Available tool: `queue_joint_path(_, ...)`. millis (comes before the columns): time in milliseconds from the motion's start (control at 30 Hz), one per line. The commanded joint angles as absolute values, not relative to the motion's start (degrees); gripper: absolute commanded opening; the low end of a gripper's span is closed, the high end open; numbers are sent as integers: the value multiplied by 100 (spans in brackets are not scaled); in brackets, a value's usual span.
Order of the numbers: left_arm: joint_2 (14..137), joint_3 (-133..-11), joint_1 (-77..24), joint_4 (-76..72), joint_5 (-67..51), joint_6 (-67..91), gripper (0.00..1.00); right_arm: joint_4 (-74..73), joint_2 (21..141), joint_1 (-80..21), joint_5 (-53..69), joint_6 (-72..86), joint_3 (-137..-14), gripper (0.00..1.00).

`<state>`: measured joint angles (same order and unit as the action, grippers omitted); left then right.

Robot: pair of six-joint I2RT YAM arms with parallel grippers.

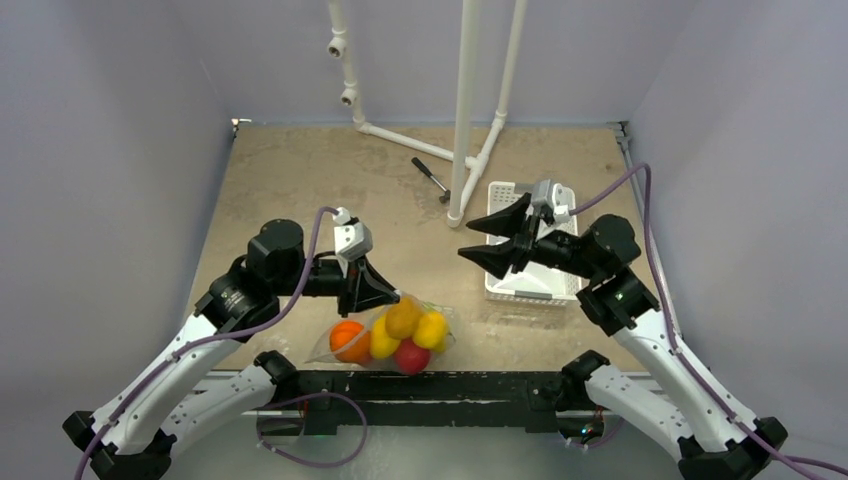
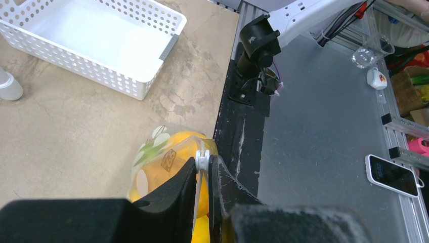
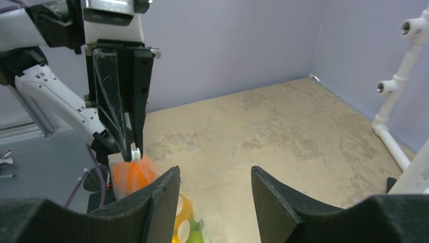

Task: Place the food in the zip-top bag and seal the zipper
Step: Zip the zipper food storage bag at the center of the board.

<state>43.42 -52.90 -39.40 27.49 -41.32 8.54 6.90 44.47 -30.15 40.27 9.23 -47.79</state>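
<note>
Left gripper pinching zipper, apparently its slider, food in bag, right gripper splayed over tray

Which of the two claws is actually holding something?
The left claw: it is pinched shut on the top edge of the bag. The right claw gapes open, holding nothing.

Left arm: elbow folded, wrist aimed toward 4 o'clock in the top view. Left gripper: fingers pinched together on the zipper. Right gripper: raised, aimed toward 9 o'clock, fingers spread wide, holding nothing.
</note>
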Motion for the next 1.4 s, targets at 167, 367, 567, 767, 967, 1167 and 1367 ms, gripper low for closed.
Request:
queue_joint_path(167,4124,-5215,-3939,2563,-4401,937,0,847,4522,-4220,3445,324,-4675,61)
queue_joint_path(367,4077,-5208,-3941,2621,-4502,910,0,776,4953,-4668,3042,130,-4763,62)
queue_joint_path(567,4030,-5206,-3945,2663,-4463,888,0,747,5392,-4915,3249,26,-4855,62)
queue_joint_path(767,4043,-5194,-3947,2680,-4443,862,0,812,5674,-5386,3384,-185,-4826,61)
queue_joint_path(967,4017,-5196,-3947,2697,-4451,839,0,923,5935,-5623,3454,-187,-4850,61)
queue_joint_path(1167,3986,-5179,-3941,2694,-4469,831,0,1127,6182,-5794,3482,-159,-4932,58)
queue_joint_path(1367,3940,-5184,-3942,2709,-4467,818,0,1326,6340,-5909,3618,-99,-5001,54)
